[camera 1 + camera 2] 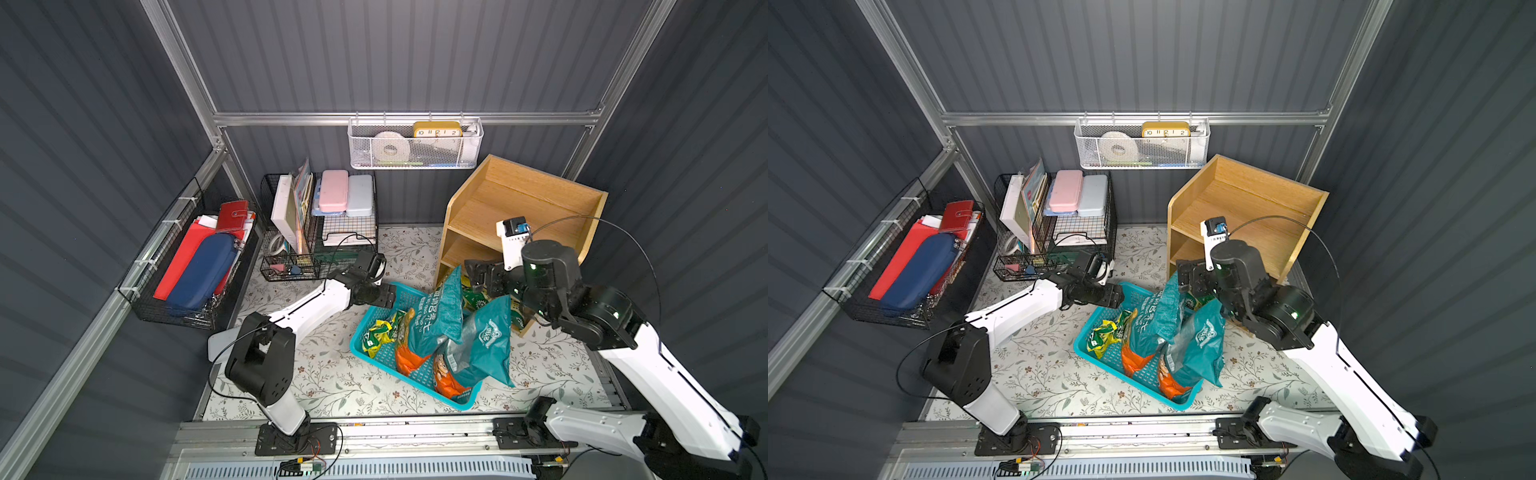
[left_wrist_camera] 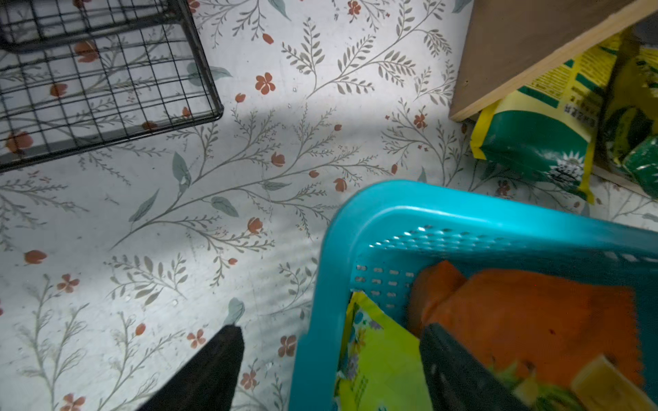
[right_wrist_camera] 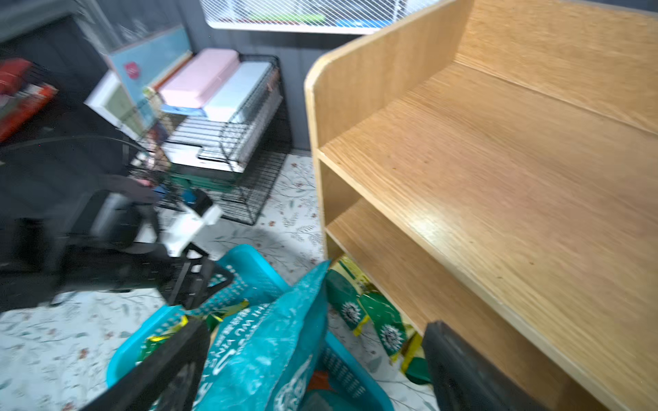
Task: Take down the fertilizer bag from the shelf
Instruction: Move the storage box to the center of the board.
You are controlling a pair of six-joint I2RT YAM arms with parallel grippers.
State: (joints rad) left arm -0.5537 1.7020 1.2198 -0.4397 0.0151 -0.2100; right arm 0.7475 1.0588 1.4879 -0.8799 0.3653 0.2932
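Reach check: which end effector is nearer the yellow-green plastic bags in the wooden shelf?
Right: right end effector hangs by the yellow-green bags; left end effector straddles the teal plastic basket's corner.

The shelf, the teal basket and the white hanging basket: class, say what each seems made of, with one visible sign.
The shelf: wood or wood-veneered board, light satin finish; grain lines and a soft sheen show.
The teal basket: moulded plastic, glossy; smooth rounded rim, rows of small slots.
The white hanging basket: probably painted or coated metal mesh; thin lattice on a wire frame.
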